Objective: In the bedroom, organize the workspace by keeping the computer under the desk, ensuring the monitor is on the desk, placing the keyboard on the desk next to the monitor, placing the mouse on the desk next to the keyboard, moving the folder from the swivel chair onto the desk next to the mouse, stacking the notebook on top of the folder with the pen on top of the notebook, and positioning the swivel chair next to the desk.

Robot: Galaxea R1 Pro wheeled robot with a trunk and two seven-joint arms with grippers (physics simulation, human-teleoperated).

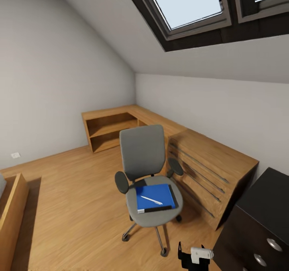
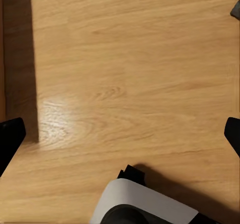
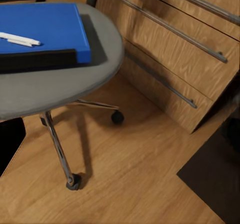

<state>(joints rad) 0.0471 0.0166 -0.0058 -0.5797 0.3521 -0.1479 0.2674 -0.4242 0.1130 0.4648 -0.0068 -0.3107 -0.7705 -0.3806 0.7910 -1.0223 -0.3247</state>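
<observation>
Blue folder (image 1: 155, 196) lies flat on the swivel chair (image 1: 148, 174), waiting to be carried to the table (image 1: 261, 218).

It sits square on the grey seat with the white pen (image 1: 151, 200) lying loose across its cover, so a level lift looks wise to keep the pen from rolling off. Just behind the chair stands a wooden dresser (image 1: 208, 170). The right end effector (image 1: 195, 257) hangs low beside the chair's base, touching nothing; whether its fingers are apart cannot be told. The left end effector's dark fingertips (image 2: 10, 136) stand wide apart over bare wooden floor (image 2: 125, 69), holding nothing.
</observation>
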